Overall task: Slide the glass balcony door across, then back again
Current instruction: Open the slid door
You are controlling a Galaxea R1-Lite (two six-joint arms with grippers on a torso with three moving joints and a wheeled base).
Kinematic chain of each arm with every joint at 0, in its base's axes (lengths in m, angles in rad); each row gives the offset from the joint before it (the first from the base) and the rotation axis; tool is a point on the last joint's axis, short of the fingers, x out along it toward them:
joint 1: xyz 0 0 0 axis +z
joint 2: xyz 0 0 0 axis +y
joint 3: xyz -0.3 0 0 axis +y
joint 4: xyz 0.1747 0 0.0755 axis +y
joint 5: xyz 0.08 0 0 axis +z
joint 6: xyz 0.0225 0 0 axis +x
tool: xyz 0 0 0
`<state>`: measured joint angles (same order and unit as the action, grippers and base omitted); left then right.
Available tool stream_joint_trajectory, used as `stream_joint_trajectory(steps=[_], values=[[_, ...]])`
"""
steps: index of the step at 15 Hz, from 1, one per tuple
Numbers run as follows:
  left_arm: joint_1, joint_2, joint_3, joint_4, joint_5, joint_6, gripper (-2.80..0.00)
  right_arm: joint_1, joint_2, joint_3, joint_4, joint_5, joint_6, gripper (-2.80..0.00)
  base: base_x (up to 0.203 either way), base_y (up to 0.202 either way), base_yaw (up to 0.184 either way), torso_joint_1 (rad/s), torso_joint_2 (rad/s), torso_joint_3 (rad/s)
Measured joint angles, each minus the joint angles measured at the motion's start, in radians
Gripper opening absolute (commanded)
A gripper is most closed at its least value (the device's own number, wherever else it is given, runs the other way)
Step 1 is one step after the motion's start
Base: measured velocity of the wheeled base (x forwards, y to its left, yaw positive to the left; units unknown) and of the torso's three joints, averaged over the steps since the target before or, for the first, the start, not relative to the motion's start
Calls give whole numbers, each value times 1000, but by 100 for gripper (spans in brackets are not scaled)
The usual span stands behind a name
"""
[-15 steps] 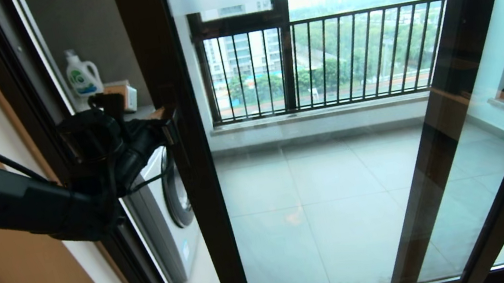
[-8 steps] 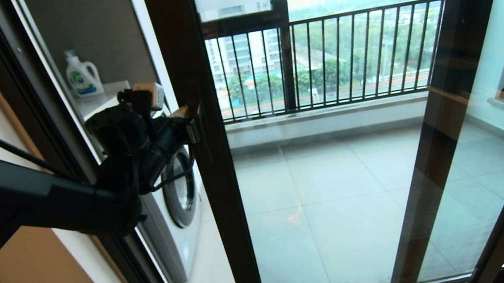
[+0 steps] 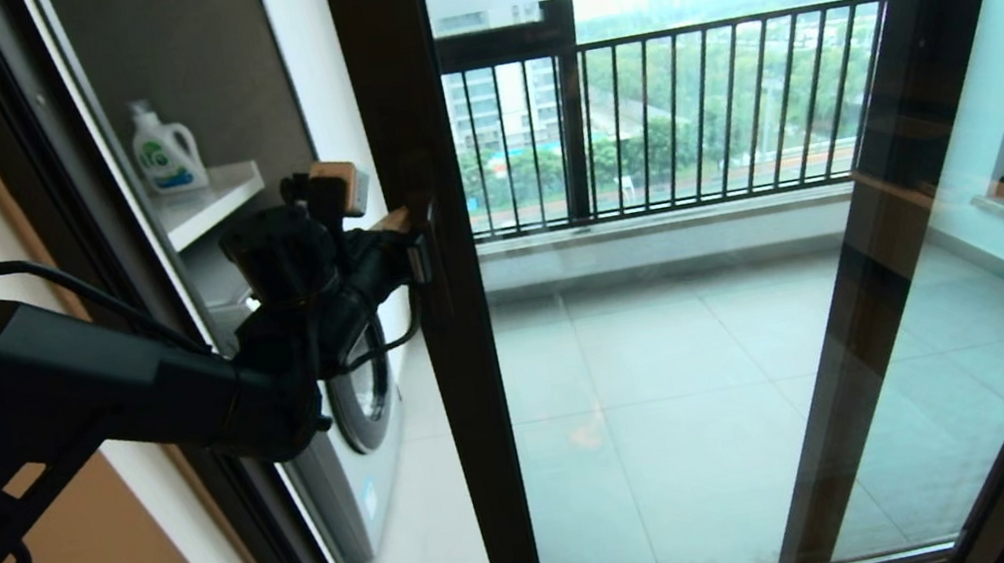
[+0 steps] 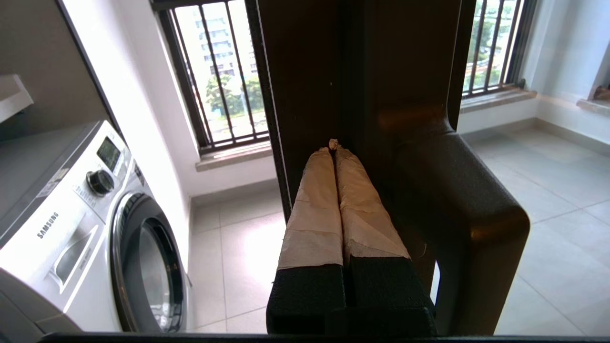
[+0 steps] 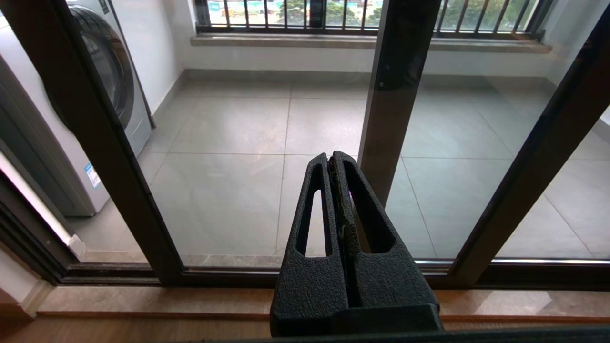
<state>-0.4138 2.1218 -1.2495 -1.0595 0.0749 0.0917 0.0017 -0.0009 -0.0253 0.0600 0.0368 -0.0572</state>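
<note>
The glass balcony door (image 3: pixel 457 379) stands partly slid open, its dark upright frame left of centre in the head view. My left gripper (image 3: pixel 412 235) is shut, and its taped fingertips (image 4: pixel 329 157) rest against the door's frame (image 4: pixel 305 95) right beside the short dark bar handle (image 4: pixel 457 205). Nothing is held between the fingers. My right gripper (image 5: pixel 332 159) is shut and empty, held low in front of the door's bottom track (image 5: pixel 119 274); it does not show in the head view.
A white washing machine (image 3: pixel 357 395) and a shelf with a detergent bottle (image 3: pixel 164 154) stand on the balcony behind the opening. The fixed outer frame (image 3: pixel 40 224) is on the left. A second dark-framed glass panel (image 3: pixel 892 260) and the barred railing (image 3: pixel 687 111) lie to the right.
The door's edge has slid to the right and my left gripper has moved with it. The opening on the left has widened, showing more of the shelf and washing machine.
</note>
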Motion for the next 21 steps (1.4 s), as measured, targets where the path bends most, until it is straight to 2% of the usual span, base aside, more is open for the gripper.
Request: stream_joint_trajectory(steps=[4,16,21], values=[[-38,13,-61,58,21,1,-280,0,0,0,0,0,0,-280,0,0,0,0,0,0],[-124,60,-128,72,22,2,-280,0,0,0,0,0,-1,-280,0,0,0,0,0,0],[-162,85,-167,91,46,3,-280,0,0,0,-1,0,0,-280,0,0,0,0,0,0]])
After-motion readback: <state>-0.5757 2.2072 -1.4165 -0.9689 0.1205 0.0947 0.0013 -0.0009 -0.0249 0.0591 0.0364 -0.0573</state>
